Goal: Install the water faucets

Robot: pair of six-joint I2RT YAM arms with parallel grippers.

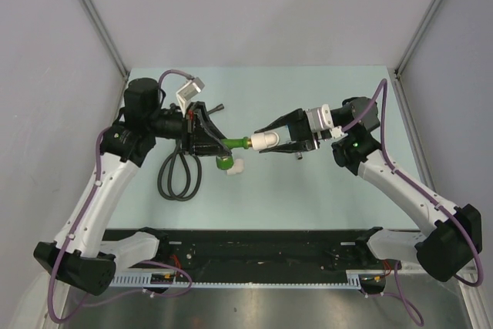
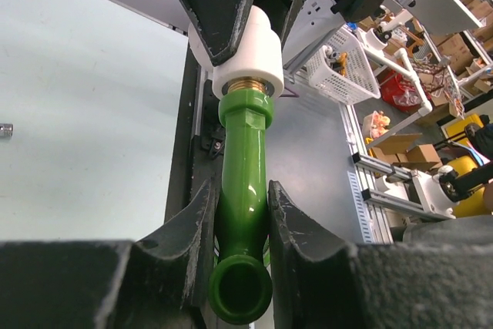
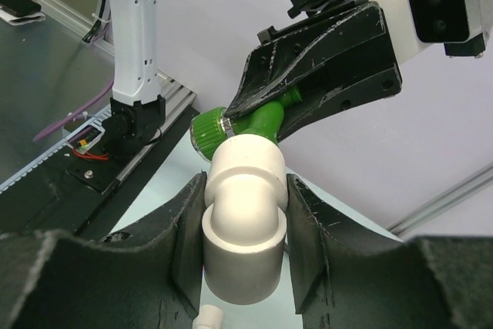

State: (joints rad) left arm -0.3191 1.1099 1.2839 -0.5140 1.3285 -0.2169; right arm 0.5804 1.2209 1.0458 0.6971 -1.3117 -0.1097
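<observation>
Glossy green faucet (image 2: 241,152), tubular with flared round mouth, clenched between scuffed black fingers of left tool (image 2: 241,225). Its brass-coloured thread met smooth white elbow fitting (image 3: 245,190), clamped by right tool (image 3: 245,217). Both held mid-air above pale tabletop (image 1: 308,190). Rubbery black hose (image 1: 179,175) lay looped there near left arm.
</observation>
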